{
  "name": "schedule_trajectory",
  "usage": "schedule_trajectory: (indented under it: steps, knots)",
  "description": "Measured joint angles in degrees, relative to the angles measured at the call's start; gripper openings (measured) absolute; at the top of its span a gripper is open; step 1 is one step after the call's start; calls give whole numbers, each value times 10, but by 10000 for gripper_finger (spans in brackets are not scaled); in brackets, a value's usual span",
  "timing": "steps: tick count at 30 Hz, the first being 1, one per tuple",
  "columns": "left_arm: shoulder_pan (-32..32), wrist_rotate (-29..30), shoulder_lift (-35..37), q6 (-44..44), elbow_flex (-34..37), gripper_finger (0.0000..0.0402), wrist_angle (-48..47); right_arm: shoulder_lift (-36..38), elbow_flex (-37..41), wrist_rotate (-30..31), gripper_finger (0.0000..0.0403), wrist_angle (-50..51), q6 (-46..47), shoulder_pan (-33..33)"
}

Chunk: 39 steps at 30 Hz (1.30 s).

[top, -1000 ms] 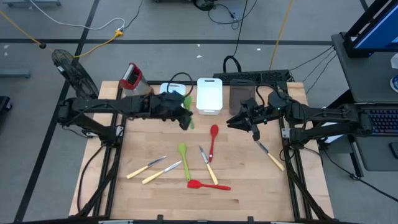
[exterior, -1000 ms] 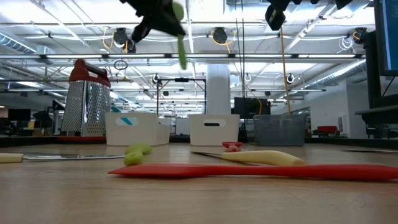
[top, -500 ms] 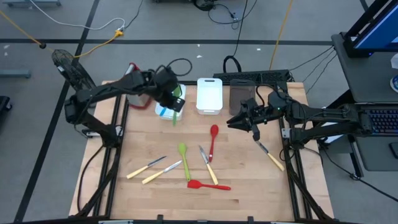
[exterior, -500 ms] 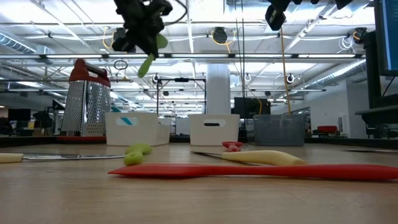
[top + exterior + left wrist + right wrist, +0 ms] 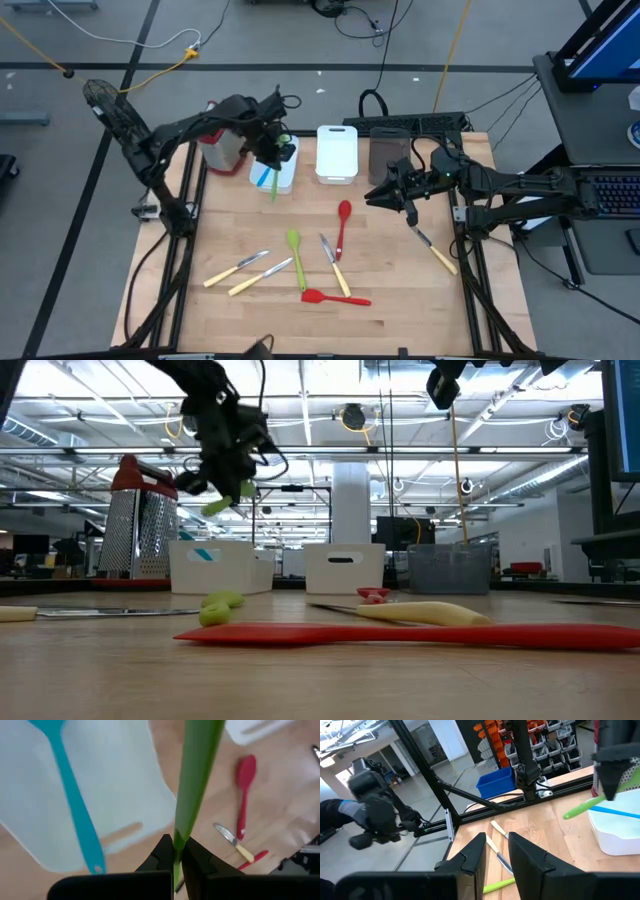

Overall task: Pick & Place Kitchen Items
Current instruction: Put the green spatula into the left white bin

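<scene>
My left gripper [image 5: 270,160] is over the left white bin [image 5: 285,182], shut on a green utensil [image 5: 275,185] whose free end slants down above the bin. A blue spatula [image 5: 75,805] lies in that bin. My right gripper [image 5: 402,205] hovers level above the table's right side, slightly open with nothing between its fingers [image 5: 495,855]. A green spoon [image 5: 295,258], red spoon [image 5: 343,225], red spatula [image 5: 335,297] and yellow-handled knives [image 5: 236,268] [image 5: 335,265] [image 5: 432,248] lie flat on the table. My left gripper pinches a narrow stretch of the green utensil [image 5: 176,845] between its two fingers, which slant steeply down from above. The utensil runs on past the fingertips, lifted clear, with its thin handle end [image 5: 222,506] hanging above the white bin.
A second white bin [image 5: 337,152] and a dark grey bin [image 5: 388,152] stand along the far edge. The red-topped grater [image 5: 215,140] stands at the far left, close beside my left arm. Bare wood shows at the table's near left and near right.
My left gripper has swung toward the table's left and far edge, sunk lower and tipped from nearly level to steeply downward, rolling as it went. The green utensil went with it and now hangs over the left white bin.
</scene>
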<state>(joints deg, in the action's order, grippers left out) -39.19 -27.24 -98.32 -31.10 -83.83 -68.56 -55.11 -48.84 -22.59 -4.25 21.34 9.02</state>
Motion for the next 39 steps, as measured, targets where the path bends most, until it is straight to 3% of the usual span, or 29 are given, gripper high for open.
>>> schedule_trajectory:
  steps: [11,22,32,39]
  knots:
    - [-74,-32,-61,-41,0,6,-61,0,0,-2,73,0,-11,0]
    - [-68,-89,-72,-78,0,7,-43,0,0,-2,73,0,-24,0]
    - [-68,-89,-72,-85,0,7,-39,0,0,-33,73,0,-26,-1]
    - [-68,-87,-72,-99,0,32,-13,0,0,-35,73,0,-25,-2]
